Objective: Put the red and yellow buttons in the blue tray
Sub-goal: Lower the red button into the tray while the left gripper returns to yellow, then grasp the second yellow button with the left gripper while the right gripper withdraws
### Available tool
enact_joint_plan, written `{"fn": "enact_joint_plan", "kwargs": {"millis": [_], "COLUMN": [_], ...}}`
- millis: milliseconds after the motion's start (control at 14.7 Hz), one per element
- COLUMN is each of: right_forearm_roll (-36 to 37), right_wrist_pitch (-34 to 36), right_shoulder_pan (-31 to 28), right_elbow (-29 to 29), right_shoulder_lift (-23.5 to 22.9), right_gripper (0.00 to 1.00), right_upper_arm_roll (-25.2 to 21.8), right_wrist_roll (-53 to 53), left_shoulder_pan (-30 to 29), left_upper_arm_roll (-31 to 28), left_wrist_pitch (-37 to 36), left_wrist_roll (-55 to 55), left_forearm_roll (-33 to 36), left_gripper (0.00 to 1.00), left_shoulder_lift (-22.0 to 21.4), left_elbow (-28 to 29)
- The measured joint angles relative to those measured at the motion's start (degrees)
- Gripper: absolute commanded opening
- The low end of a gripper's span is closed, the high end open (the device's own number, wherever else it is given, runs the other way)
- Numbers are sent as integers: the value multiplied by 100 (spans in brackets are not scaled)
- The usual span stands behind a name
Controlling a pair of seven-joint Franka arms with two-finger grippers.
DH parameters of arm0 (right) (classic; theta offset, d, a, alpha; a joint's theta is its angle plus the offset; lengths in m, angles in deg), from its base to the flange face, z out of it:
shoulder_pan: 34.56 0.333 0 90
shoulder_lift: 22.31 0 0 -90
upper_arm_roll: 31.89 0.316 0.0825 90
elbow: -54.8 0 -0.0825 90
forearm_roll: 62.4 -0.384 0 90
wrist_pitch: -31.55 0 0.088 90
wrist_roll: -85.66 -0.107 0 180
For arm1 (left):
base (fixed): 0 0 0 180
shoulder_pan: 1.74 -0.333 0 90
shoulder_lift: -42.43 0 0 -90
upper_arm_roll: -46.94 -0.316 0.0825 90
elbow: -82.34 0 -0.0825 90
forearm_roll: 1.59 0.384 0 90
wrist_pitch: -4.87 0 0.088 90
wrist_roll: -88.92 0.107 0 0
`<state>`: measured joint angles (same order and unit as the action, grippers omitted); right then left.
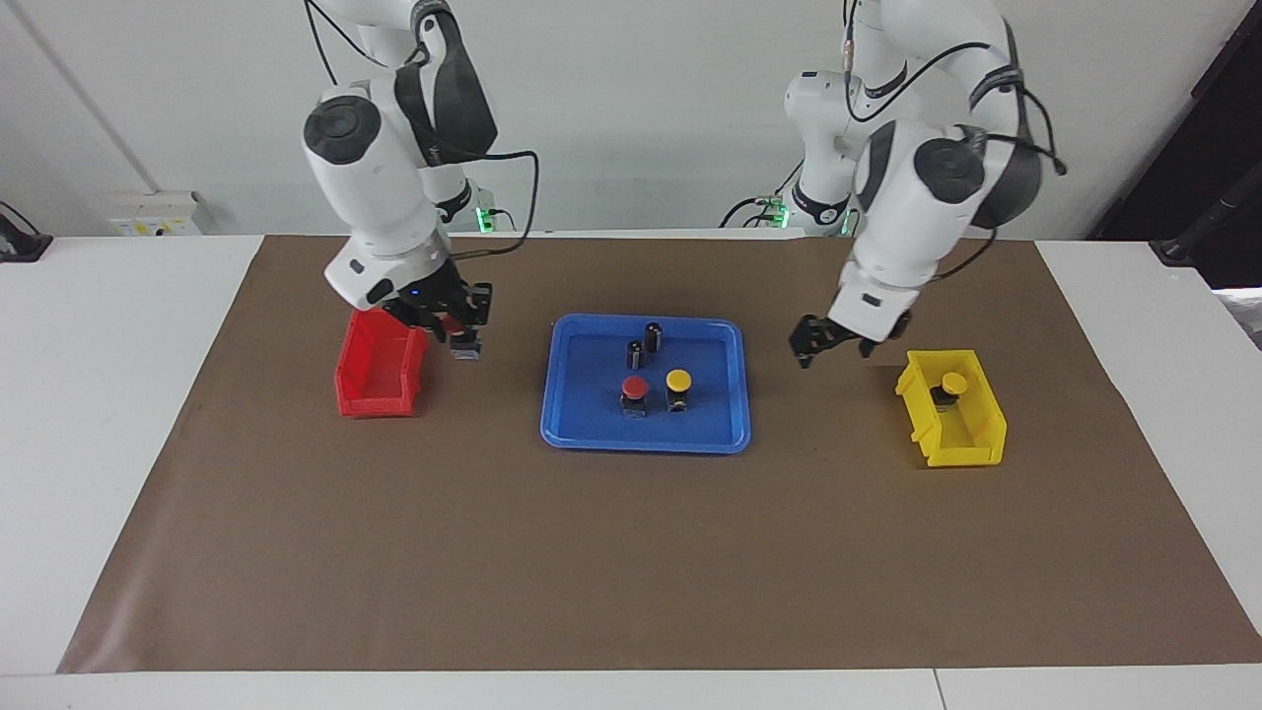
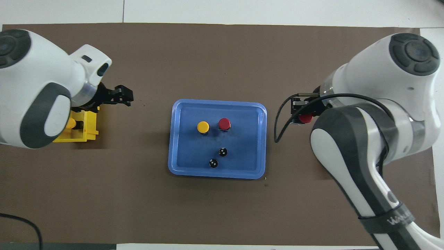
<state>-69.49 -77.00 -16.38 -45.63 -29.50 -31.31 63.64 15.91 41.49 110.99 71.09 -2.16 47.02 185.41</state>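
Note:
The blue tray (image 1: 646, 439) (image 2: 216, 175) lies mid-mat. In it stand one red button (image 1: 634, 392) (image 2: 224, 123) and one yellow button (image 1: 678, 385) (image 2: 203, 127), side by side. A second yellow button (image 1: 953, 385) (image 2: 71, 122) sits inside the yellow bin (image 1: 971, 449) (image 2: 88, 126). My left gripper (image 1: 836, 347) (image 2: 126, 97) hangs open and empty well above the mat, between that bin and the tray. My right gripper (image 1: 458, 330) (image 2: 303, 113) is shut on another red button (image 1: 452, 325) (image 2: 305, 119), held above the mat beside the red bin (image 1: 380, 380).
Two dark capless cylinders (image 1: 653, 335) (image 2: 223, 151) stand in the tray's half nearer the robots. The red bin sits toward the right arm's end of the brown mat and is hidden under the right arm in the overhead view. The yellow bin sits toward the left arm's end.

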Motion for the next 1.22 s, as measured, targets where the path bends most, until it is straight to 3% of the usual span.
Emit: {"fn": "enact_joint_plan", "kwargs": {"millis": [136,408,1020,1224], "right_forearm_roll": [-11,32,277,278], "right_wrist_pitch": [-387,-825,-1401,-1651], "right_shoulder_pan": [375,765,943,946], "right_elbow": [224,276,-383,-543], "right_shoulder_lift": [-435,-1129,-1272,-1270], "right_gripper": [20,23,31,82], "right_upper_arm_roll": [3,-7,-14,-19], "right_wrist_roll": [-506,-761,-806,-814], "left_shoulder_pan": [-385,-975,-1438,-1497], "left_upper_arm_roll": [2,8,16,20], "left_wrist_pitch": [0,263,1611,1913], "left_wrist_roll": [426,1378,2134,2185], "left_forearm_roll": [59,78,81,81], "left_gripper": [86,75,69,69], "left_shoulder_lift": [15,31,39,40], "left_elbow": [26,328,1423,1687]}}
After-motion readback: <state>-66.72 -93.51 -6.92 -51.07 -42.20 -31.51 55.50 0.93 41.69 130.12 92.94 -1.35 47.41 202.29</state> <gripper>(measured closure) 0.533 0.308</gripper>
